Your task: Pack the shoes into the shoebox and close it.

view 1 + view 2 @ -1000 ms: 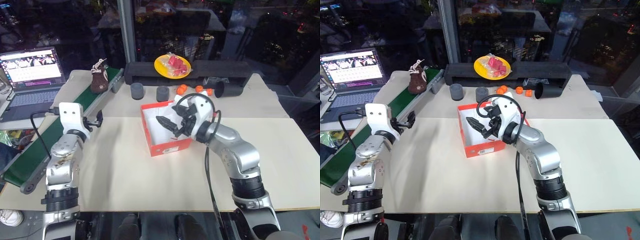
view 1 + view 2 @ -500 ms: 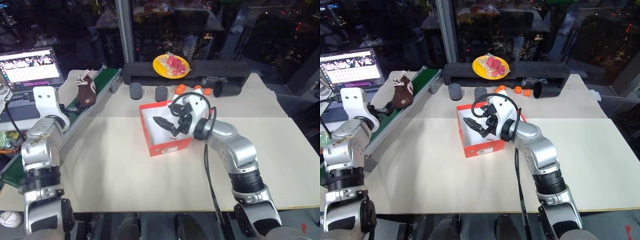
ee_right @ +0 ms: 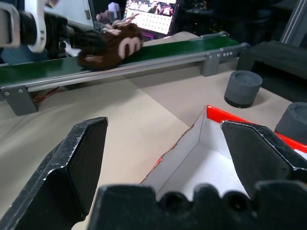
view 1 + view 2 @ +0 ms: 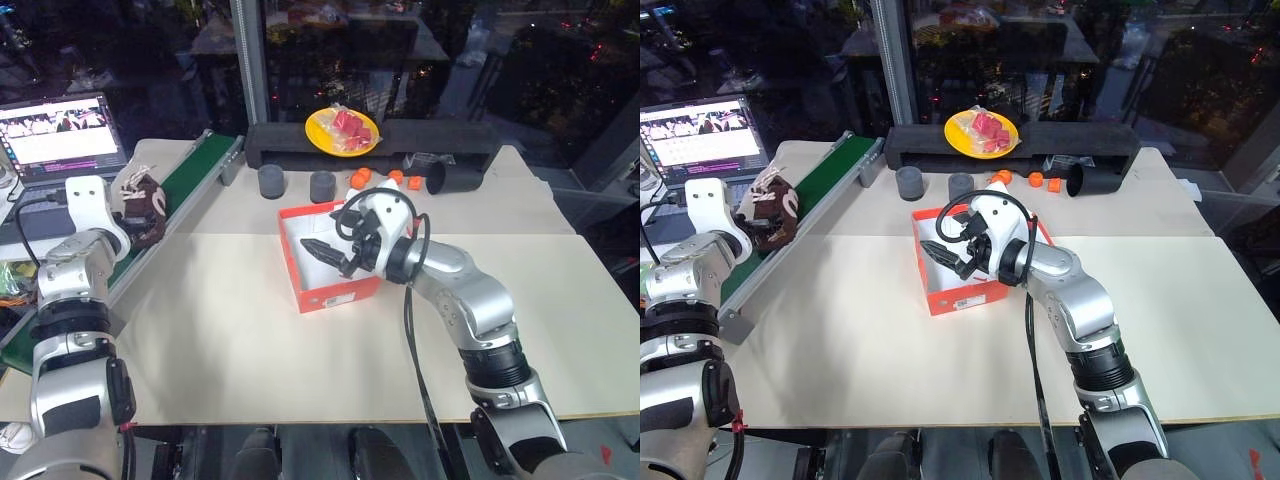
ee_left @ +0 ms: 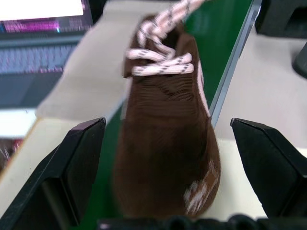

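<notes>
left wrist view: brown shoe (image 5: 165,143) on green belt (image 5: 230,28) between spread jaws; right jaws spread over shoebox (image 4: 330,290).

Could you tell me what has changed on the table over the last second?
The brown shoe has travelled along the green conveyor toward the robot, and the left gripper has swung out to the left to meet it; its open jaws now stand either side of the shoe, not yet closed. The right gripper stays open over the red shoebox, which has not moved.
</notes>
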Tool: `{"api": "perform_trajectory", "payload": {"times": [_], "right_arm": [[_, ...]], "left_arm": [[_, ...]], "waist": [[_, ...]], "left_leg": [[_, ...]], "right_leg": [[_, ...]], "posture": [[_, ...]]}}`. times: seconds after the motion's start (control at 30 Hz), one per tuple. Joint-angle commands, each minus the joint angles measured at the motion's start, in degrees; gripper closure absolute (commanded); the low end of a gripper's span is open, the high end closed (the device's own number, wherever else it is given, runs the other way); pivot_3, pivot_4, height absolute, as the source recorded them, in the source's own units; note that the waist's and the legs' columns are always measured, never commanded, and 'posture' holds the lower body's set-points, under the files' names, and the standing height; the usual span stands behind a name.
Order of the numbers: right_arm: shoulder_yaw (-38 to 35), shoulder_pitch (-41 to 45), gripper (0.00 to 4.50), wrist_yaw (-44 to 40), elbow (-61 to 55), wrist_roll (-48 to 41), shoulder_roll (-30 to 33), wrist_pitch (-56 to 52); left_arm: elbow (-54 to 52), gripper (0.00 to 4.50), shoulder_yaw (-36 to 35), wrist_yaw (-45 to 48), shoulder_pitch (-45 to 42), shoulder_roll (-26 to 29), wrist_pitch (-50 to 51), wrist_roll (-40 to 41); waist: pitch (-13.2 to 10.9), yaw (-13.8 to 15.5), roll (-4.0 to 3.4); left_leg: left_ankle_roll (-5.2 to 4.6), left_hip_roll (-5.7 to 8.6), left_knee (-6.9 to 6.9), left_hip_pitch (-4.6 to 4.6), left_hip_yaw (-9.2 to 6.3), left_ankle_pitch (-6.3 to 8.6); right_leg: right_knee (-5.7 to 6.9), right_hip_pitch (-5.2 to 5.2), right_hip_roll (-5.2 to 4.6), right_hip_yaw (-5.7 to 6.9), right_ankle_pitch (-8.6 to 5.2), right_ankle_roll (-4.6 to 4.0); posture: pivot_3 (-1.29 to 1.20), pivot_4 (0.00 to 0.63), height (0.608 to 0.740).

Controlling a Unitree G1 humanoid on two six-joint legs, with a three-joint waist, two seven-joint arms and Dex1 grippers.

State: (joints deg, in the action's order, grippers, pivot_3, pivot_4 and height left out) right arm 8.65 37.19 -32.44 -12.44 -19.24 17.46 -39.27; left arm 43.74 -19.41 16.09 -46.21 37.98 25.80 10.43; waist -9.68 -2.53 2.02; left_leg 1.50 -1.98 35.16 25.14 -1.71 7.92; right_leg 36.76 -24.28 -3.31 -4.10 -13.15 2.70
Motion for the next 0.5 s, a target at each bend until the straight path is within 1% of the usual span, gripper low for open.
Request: {"api": "perform_trajectory", "payload": {"times": [0.03, 0.07, 0.1, 0.17, 0.2, 0.3, 0.43, 0.47, 0.5], "right_arm": [[-0.6, 0.2, 0.03, -0.2, -3.3, -0.2, 1.0, -0.4], [-0.7, 0.3, 0.03, -0.1, -3.4, -0.3, 1.2, -0.6], [-0.8, 0.4, 0.0, -0.1, -3.5, -0.3, 1.3, -0.7], [-0.8, 0.4, 0.0, 0.0, -3.6, -0.4, 1.6, -0.9], [-0.9, 0.4, 0.0, 0.1, -3.6, -0.4, 1.7, -1.0], [-0.9, 0.4, 0.0, 0.2, -3.7, -0.3, 1.8, -1.2], [-0.6, 0.3, 0.0, 0.4, -3.7, 0.2, 2.0, -1.2], [-0.6, 0.2, 0.0, 0.5, -3.8, 0.2, 2.1, -1.2], [-0.9, 0.2, 0.0, 0.7, -3.9, 0.1, 2.0, -1.4]], "left_arm": [[1.6, 0.0, -1.0, -0.1, -0.3, 0.6, -0.6, 0.7], [2.0, 0.0, -1.2, 0.1, -0.2, 0.5, 0.3, 1.2], [2.3, 0.42, -1.5, 0.4, 0.0, 0.4, 0.8, 1.6], [2.2, 0.8, -2.1, 0.2, 0.1, 0.1, 0.9, 2.1], [2.0, 1.32, -2.5, 0.0, 0.2, -0.2, 0.8, 2.4], [1.4, 2.33, -3.7, -0.4, 0.0, -0.6, -0.5, 3.1], [0.6, 3.58, -3.9, -0.5, -0.3, -0.8, -1.0, 3.3], [0.2, 3.75, -3.9, -0.6, -0.3, -0.9, -1.2, 3.4], [-1.4, 4.03, -4.4, -1.1, -0.1, -1.3, -1.6, 3.9]], "waist": [[0.0, 0.1, 0.0], [0.0, 0.1, 0.0], [0.0, 0.1, 0.0], [0.0, 0.4, 0.0], [0.0, 0.5, 0.0], [0.0, 1.2, 0.0], [0.0, 1.8, 0.0], [0.0, 1.9, 0.0], [0.0, 1.9, 0.0]], "left_leg": [[0.0, 0.0, 0.0, 0.0, 0.0, 0.0], [0.0, 0.0, 0.0, 0.0, 0.0, 0.0], [0.0, 0.0, 0.0, 0.0, 0.0, 0.0], [0.0, 0.0, 0.01, 0.0, 0.0, 0.0], [0.0, 0.0, 0.02, 0.0, -0.01, 0.0], [0.01, 0.01, 0.04, 0.0, -0.01, -0.01], [0.02, 0.0, 0.05, 0.0, -0.01, -0.01], [0.02, 0.0, 0.05, 0.0, -0.01, -0.02], [0.03, 0.01, 0.05, 0.0, -0.01, -0.02]], "right_leg": [[0.01, -0.01, 0.0, 0.0, 0.0, 0.0], [0.01, -0.01, 0.0, 0.0, 0.0, 0.0], [0.01, 0.01, 0.0, 0.0, 0.0, 0.0], [0.04, 0.01, 0.0, 0.0, 0.0, 0.0], [0.05, 0.02, -0.01, 0.03, 0.0, 0.0], [0.05, 0.03, -0.01, 0.04, 0.0, 0.0], [0.07, 0.03, -0.01, 0.06, 0.0, 0.0], [0.07, 0.03, -0.01, 0.06, 0.0, 0.0], [0.06, 0.04, -0.02, 0.07, 0.0, 0.0]], "posture": [[0.0, 0.15, 0.74], [0.0, 0.15, 0.74], [0.0, 0.15, 0.74], [0.0, 0.15, 0.74], [0.0, 0.15, 0.74], [0.0, 0.15, 0.74], [0.0, 0.15, 0.74], [0.0, 0.15, 0.74], [0.0, 0.15, 0.74]]}}
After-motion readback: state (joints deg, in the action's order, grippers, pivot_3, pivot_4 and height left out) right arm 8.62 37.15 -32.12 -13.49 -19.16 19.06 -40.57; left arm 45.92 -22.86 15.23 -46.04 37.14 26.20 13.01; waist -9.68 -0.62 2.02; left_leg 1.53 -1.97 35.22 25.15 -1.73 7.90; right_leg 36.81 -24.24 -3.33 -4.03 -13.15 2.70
